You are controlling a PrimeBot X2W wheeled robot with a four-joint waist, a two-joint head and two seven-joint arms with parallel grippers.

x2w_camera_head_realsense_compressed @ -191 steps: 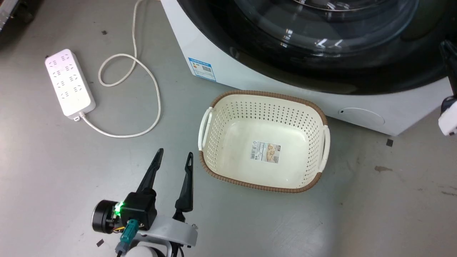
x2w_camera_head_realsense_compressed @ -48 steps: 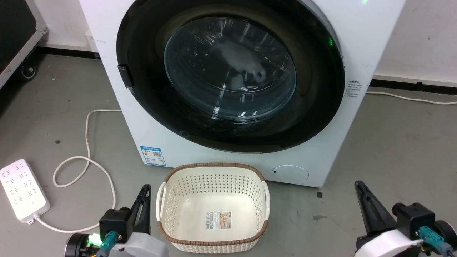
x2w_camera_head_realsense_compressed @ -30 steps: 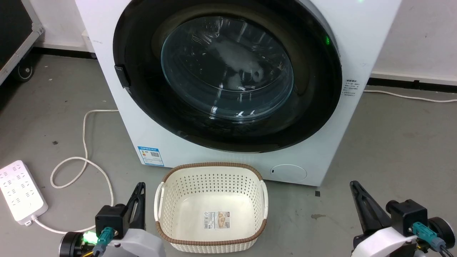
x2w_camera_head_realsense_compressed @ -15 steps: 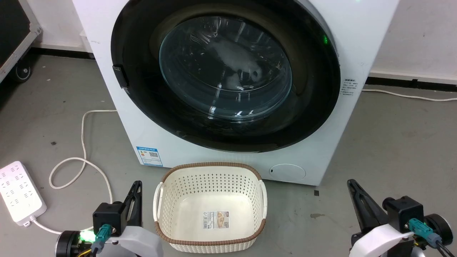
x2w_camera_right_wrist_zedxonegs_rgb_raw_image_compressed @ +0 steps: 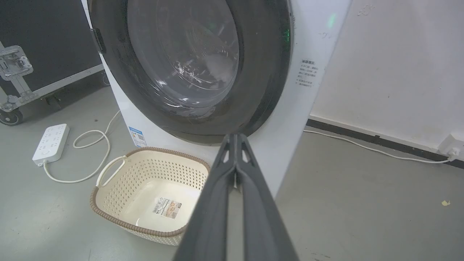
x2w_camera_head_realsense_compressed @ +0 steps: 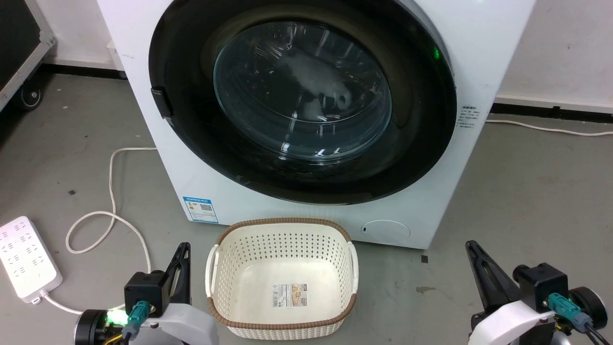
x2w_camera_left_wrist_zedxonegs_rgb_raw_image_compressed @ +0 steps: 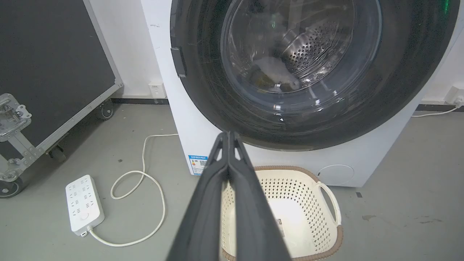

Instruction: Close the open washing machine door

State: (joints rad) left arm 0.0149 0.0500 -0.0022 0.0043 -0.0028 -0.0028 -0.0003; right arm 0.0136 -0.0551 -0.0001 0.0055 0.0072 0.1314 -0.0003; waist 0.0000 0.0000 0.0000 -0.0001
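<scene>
left gripper (x2w_camera_left_wrist_zedxonegs_rgb_raw_image_compressed: 229, 135) and right gripper (x2w_camera_right_wrist_zedxonegs_rgb_raw_image_compressed: 236, 136) pinched shut, empty — washing machine door (x2w_camera_head_realsense_compressed: 191, 143) ahead looks flush; closing seems done, next confirm latch.

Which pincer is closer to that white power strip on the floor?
Left. The left pincer lies between the power strip and the basket; the right pincer is far off, past the basket's other side.
</scene>
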